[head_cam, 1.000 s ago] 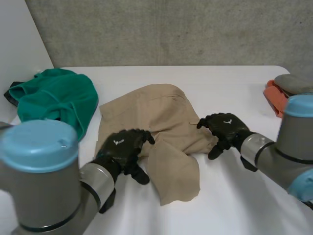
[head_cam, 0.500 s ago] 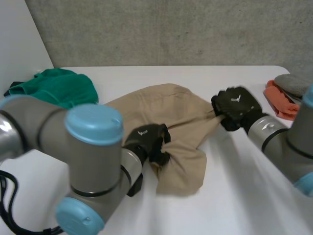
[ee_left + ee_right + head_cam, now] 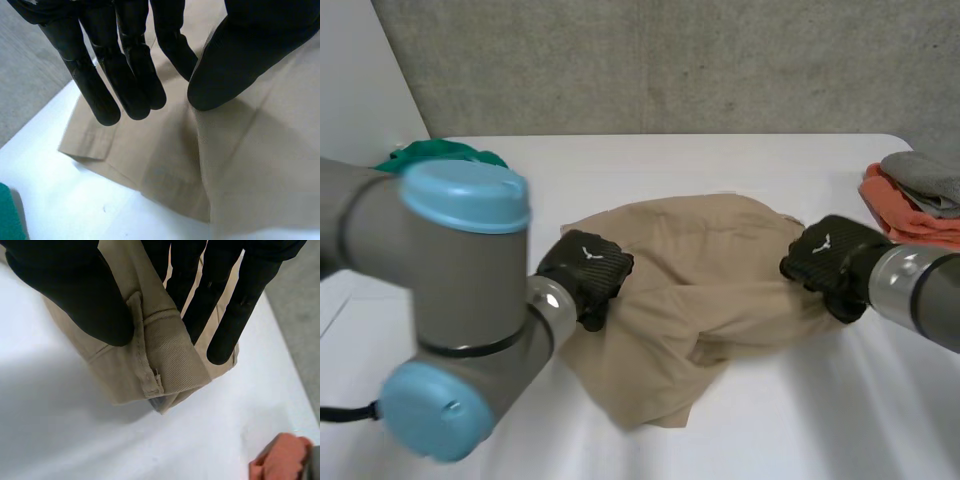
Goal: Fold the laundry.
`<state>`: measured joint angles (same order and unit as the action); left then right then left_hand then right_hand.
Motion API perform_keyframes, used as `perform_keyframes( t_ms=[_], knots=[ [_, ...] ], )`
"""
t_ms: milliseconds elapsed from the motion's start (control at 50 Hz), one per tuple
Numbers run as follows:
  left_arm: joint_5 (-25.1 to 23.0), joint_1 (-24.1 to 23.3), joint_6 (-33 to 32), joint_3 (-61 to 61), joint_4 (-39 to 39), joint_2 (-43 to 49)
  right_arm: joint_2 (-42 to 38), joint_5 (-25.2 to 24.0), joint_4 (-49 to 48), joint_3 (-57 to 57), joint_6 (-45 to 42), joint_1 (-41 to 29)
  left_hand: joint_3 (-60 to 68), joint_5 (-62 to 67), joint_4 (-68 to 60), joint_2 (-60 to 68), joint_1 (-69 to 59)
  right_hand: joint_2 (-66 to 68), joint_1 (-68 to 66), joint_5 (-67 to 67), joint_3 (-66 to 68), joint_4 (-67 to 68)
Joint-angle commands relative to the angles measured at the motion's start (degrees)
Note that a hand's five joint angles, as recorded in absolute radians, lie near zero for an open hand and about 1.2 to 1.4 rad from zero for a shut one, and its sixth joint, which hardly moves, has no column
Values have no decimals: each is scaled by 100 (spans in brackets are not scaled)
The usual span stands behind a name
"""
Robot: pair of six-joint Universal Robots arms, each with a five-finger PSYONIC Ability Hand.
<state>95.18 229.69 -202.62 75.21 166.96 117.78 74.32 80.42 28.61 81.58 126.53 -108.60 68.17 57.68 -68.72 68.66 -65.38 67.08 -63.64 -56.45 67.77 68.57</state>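
Note:
A tan garment point(image 3: 710, 300) lies crumpled in the middle of the white table point(image 3: 800, 420), pulled out between my two hands. My left hand point(image 3: 585, 272) is at its left edge. In the left wrist view the thumb point(image 3: 235, 55) and fingers point(image 3: 135, 80) pinch a raised ridge of the tan cloth point(image 3: 240, 165). My right hand point(image 3: 830, 260) holds the garment's right end. There the thumb point(image 3: 75, 285) and fingers point(image 3: 200, 305) are pinched on a stitched waistband point(image 3: 170, 360), which hangs a little above the table.
A green garment point(image 3: 440, 155) lies at the table's back left, partly behind my left arm; its edge point(image 3: 7, 215) is beside the tan cloth. Folded orange point(image 3: 910, 210) and grey point(image 3: 925, 175) cloths sit at the right edge. A concrete wall stands behind the table.
Both hands went from relaxed on the cloth to pinched on it. The right hand moved right with its end, the left stayed at the left edge, and the garment stretched out sideways.

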Motion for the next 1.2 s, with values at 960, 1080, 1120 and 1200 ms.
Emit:
perform_keyframes(
  t_ms=[960,1080,1120,1200],
  knots=[
    [554,5,-1359,-119,2578,1317,-2563,580,-653,-2085,2112,-337,1183,1232,-1128,1134,-1462,1292,-1636,-1355,1223,1143],
    [554,49,-1351,-603,2631,1546,-2432,536,-2119,-1489,2622,-293,1183,1232,-1128,1134,-1462,-4455,4111,4393,-4525,-4604],
    [554,75,-1359,-761,2649,1642,-2317,545,-2429,-1304,2614,-293,1183,1232,-1128,1134,-1462,-5627,5283,5564,-5696,-5775],
    [536,93,-1386,-929,2667,1774,-1835,554,-2930,-812,2658,-275,1183,1232,-1128,1134,-1462,-5708,5364,5645,-5777,-5857]
  ],
)
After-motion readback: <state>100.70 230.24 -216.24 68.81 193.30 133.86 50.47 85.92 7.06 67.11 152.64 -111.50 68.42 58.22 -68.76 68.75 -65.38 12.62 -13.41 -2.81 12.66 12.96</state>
